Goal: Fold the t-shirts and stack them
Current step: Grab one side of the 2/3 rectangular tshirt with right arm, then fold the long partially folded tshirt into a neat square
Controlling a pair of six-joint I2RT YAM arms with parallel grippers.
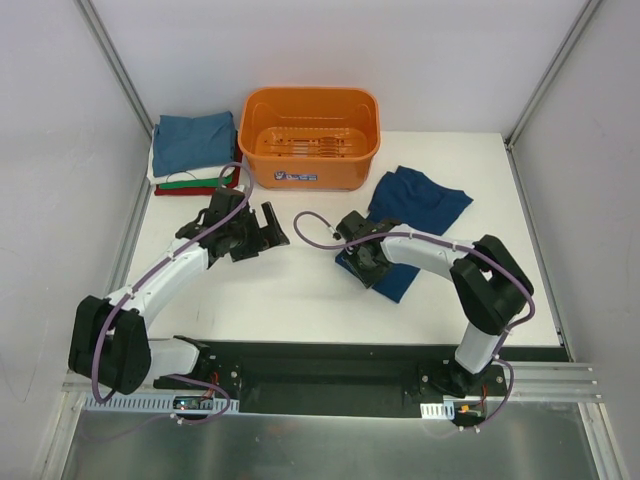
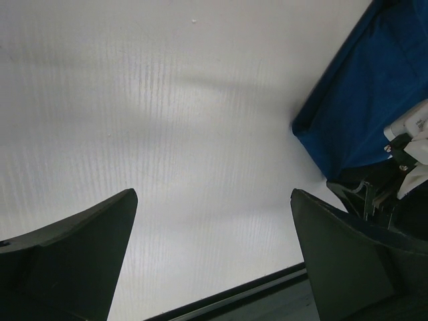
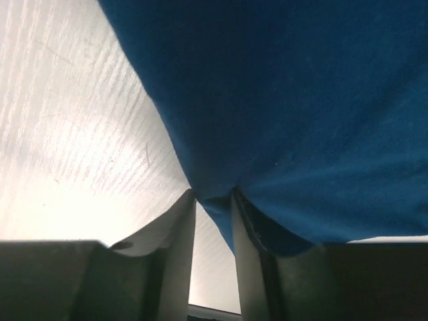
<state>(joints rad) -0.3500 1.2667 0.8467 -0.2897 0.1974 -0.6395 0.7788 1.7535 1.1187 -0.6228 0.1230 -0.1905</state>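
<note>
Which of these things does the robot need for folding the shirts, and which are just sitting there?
For the job:
- the dark blue t-shirt, lying rumpled on the right
- the stack of folded t-shirts, at the back left

Just lying about:
- the orange basket, at the back in the middle

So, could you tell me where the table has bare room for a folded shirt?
Bare: the table between left gripper and right gripper; also the back right corner beside the basket. Crowded: folded stack back left; navy t-shirt at right.
</note>
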